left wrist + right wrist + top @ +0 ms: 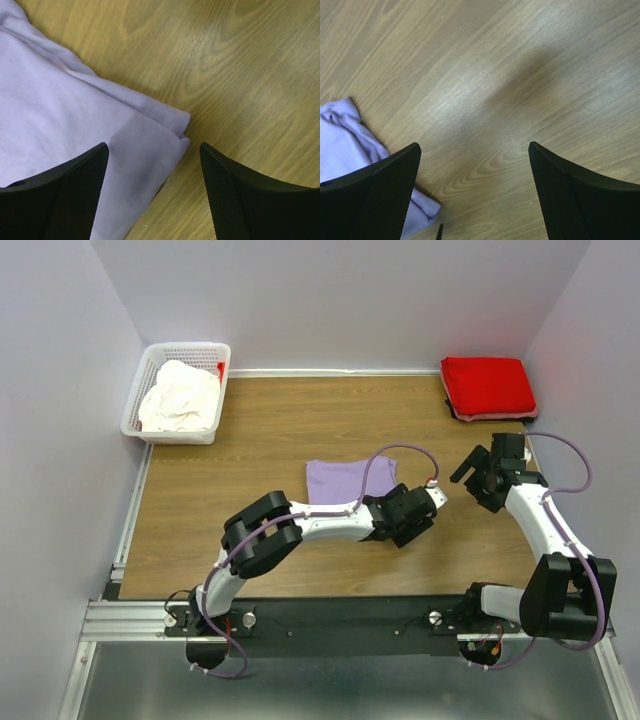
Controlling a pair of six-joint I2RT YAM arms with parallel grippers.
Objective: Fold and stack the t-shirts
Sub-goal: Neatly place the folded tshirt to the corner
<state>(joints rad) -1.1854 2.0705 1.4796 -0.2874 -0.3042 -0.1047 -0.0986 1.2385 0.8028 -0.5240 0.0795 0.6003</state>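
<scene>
Nearest the left wrist lens, we see the left hand [152, 150] with its fingers apart, gripping nothing, above a hemmed corner of the lavender t-shirt [60, 125]. We locate this shirt lying flat near the centre of the table [260, 430]. We find the right hand [472, 145] likewise spread wide and empty, over bare wood just right of the lavender cloth, whose edge shows at the lower left of that wrist view. We note the red t-shirt [488, 385] folded in the far right corner. We note the cream-white t-shirt [180, 397] bunched inside the white lattice basket [135, 415] at the far left.
</scene>
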